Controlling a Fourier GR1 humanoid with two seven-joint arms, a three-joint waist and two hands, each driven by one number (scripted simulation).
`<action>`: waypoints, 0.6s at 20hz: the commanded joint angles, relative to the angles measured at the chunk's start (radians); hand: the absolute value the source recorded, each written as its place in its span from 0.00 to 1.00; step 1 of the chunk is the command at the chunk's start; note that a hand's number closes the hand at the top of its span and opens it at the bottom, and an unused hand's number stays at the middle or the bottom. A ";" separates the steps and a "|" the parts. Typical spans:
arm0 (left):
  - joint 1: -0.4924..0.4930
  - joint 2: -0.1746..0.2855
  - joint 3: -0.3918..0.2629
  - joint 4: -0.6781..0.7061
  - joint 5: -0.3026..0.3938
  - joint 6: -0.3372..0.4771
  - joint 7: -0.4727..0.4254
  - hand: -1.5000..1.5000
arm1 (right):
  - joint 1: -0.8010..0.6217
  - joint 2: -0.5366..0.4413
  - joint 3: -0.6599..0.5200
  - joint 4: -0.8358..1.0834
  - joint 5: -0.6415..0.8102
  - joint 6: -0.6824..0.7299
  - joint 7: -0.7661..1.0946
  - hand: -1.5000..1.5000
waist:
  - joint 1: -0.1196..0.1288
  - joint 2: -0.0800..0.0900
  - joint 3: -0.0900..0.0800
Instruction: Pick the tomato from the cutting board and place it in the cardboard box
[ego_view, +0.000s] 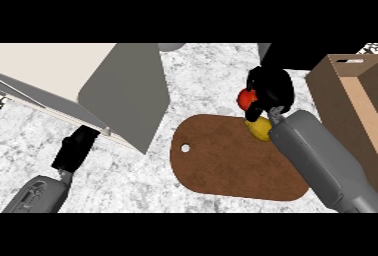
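A brown cutting board (229, 160) with a small hole lies on the marble counter. My right hand (270, 89) hovers over the board's far right corner, its fingers curled round a red tomato (244, 98) that peeks out on the hand's left side. A yellow fruit (258, 128) sits on the board just under the wrist, partly hidden by the forearm. The cardboard box (347, 100) stands open at the right edge, close beside the right hand. My left hand (75, 147) rests at the lower left, far from the board.
A large white and grey box-like appliance (88, 90) fills the upper left, and its corner overhangs the counter near the left hand. A dark object (295, 55) stands behind the right hand. Bare marble (207, 80) shows between the appliance and the board.
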 joint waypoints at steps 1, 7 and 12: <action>-0.129 0.025 0.025 -0.113 -0.022 -0.012 -0.053 0.50 | -0.124 -0.028 -0.044 0.099 0.045 -0.027 -0.006 1.00 | 0.001 -0.024 0.024; -0.120 0.021 0.024 -0.095 -0.029 0.006 -0.062 0.50 | -0.201 -0.034 -0.117 0.155 0.090 -0.150 0.058 1.00 | -0.023 -0.033 0.024; -0.103 0.038 0.028 -0.109 -0.021 0.006 -0.065 0.50 | -0.263 -0.073 -0.234 0.187 0.116 -0.265 0.208 1.00 | -0.028 -0.038 0.025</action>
